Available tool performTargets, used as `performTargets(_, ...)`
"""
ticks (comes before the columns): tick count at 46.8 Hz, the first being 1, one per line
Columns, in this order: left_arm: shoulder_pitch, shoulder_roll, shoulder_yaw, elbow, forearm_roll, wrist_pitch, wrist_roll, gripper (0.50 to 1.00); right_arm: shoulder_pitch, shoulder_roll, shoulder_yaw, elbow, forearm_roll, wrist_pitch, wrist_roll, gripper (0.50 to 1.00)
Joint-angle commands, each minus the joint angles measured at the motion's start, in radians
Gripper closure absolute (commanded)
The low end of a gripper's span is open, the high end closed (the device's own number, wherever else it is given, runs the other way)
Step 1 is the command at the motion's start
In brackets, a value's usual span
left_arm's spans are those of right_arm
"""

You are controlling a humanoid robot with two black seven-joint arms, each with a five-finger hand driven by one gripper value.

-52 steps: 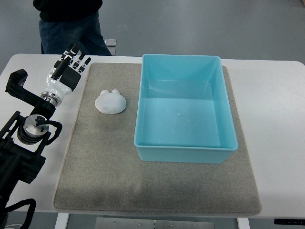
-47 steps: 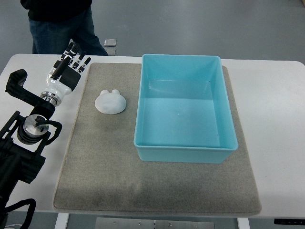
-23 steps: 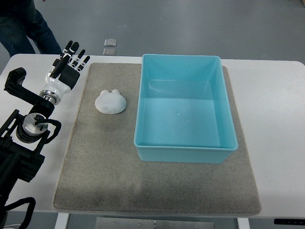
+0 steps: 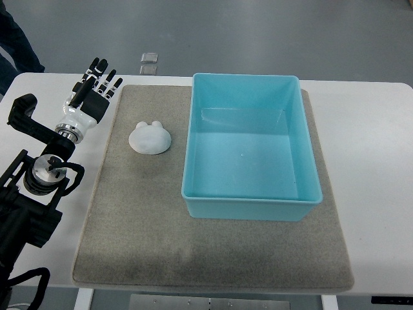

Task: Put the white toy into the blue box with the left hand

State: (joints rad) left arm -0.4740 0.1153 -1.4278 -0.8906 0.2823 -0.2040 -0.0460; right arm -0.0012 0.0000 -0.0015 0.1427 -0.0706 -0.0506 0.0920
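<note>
In the air by the mat's far left corner, the left hand point(image 4: 90, 97) is empty, fingers spread; it should reach right and close gently around the toy point(image 4: 150, 137).

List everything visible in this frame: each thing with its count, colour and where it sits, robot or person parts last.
white toy: 1, white, on the mat, left of the box, apart from it
blue box: 1, light blue, empty, on the mat's right half
mat: 1, grey-beige, covering the middle of the table
table: 1, white, under everything
small plates on the floor: 2, grey, beyond the table's far edge
person: 1, dark clothing, part only, top left corner
left hand: 1, white and black, fingers spread, empty, over the mat's far left corner
right hand: not in view
</note>
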Motion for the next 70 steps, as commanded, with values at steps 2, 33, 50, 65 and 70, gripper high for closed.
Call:
performTargets(2, 0.0, -0.002, 0.0, -0.002, 0.0, 0.0, 0.0, 0.506, 0.0, 0.0, 0.0, 0.0, 0.0, 0.0, 0.0, 0.564)
performTargets(33, -0.028, 0.03, 0.041, 0.009, 0.014, -0.017, -0.005, 0.506, 0.0, 0.0, 0.0, 0.0, 0.0, 0.0, 0.0, 0.564)
performTargets(50, -0.047, 0.219, 0.294, 0.002, 0.006, -0.064, -0.015, 0.506, 0.0, 0.0, 0.0, 0.0, 0.0, 0.0, 0.0, 0.564)
performTargets(65, -0.133, 0.409, 0.484, -0.007, 0.002, -0.126, -0.015, 0.504, 0.0, 0.0, 0.0, 0.0, 0.0, 0.0, 0.0, 0.564)
performTargets(70, -0.158, 0.441, 0.543, -0.008, 0.0, -0.14, -0.015, 0.506, 0.0, 0.0, 0.0, 0.0, 0.0, 0.0, 0.0, 0.564)
